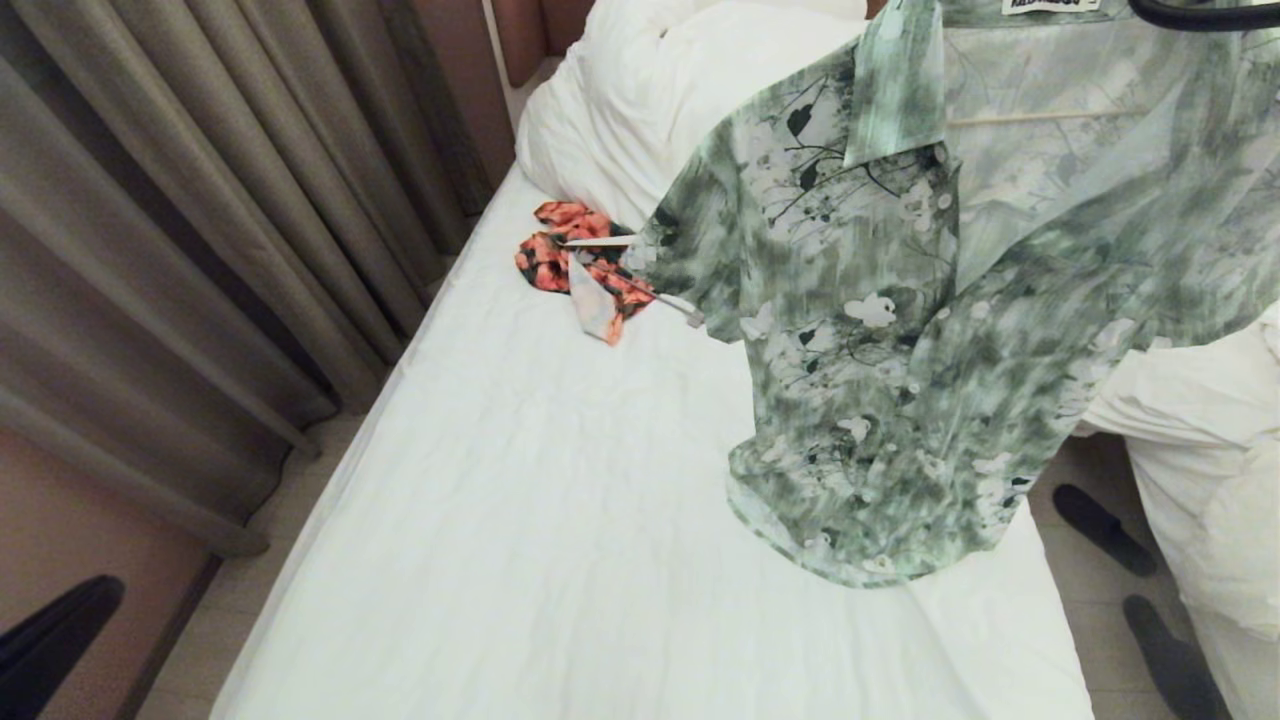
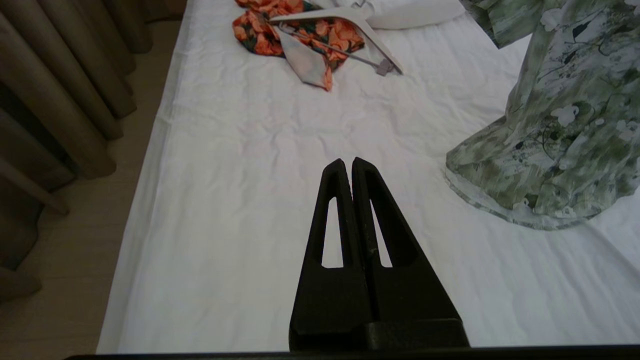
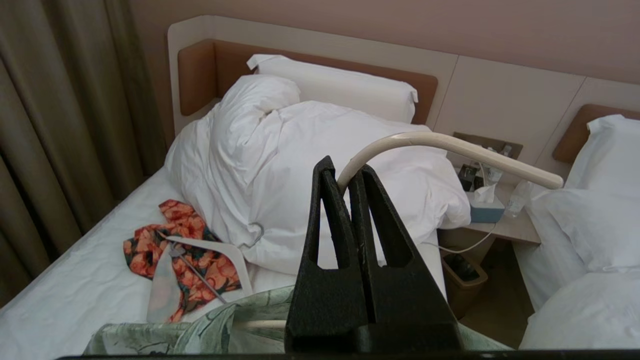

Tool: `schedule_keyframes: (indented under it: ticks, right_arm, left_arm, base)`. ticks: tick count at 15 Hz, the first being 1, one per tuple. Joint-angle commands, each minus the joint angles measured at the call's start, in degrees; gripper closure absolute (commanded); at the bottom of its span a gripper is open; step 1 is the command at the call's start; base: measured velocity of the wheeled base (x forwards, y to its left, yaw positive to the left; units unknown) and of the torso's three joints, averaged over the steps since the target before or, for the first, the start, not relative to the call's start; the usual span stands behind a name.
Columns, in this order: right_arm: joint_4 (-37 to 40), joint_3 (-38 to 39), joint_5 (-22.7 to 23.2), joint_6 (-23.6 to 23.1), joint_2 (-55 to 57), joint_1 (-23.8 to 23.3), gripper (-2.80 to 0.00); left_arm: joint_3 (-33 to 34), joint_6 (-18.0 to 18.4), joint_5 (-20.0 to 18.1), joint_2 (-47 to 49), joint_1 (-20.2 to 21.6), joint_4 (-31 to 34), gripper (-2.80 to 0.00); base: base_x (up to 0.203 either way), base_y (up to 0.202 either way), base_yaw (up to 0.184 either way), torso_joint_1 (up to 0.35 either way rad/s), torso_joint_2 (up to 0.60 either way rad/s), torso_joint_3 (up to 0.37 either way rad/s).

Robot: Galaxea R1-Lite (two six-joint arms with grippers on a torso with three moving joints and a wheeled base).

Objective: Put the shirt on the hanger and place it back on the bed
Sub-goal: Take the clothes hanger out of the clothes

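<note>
The green-and-white floral shirt [image 1: 900, 330] hangs open-fronted on the cream hanger, whose bar [image 1: 1040, 117] shows under the collar. It is held up over the right side of the bed [image 1: 520, 520]. My right gripper [image 3: 346, 172] is shut on the hanger's curved hook [image 3: 450, 147], with the shirt's shoulder [image 3: 200, 330] just below it. The shirt's hem [image 2: 540, 170] hangs low over the sheet; I cannot tell whether it touches. My left gripper [image 2: 348, 162] is shut and empty, above the bare sheet to the left of the hem.
An orange-red floral garment [image 1: 565, 255] with a thicker white hanger [image 2: 350, 20] lies near the heap of white pillows and duvet [image 3: 300, 160]. Curtains [image 1: 200, 200] run along the bed's left side. At right are a nightstand with a tissue box [image 3: 485, 207], a bin [image 3: 462, 280], slippers [image 1: 1100, 530] and a second bed [image 3: 590, 240].
</note>
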Motion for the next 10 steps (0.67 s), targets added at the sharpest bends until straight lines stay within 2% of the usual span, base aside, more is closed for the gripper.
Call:
schedule_keyframes:
  ticks: [1,10]
  right_arm:
    - [-0.10,-0.17,-0.06,-0.15,0.26,0.05,0.00]
    - [-0.12,-0.09,0.48,-0.15,-0.64,0.14,0.00]
  left_arm:
    - [-0.08,0.02,0.23,-0.64,0.14,-0.17,0.00]
    - [-0.75,0.11,0.15,-0.47,0.14,-0.17,0.00]
  base:
    - [0.000,0.000,0.000,0.000,0.00,0.000]
    - [0.000,0.000,0.000,0.000,0.00,0.000]
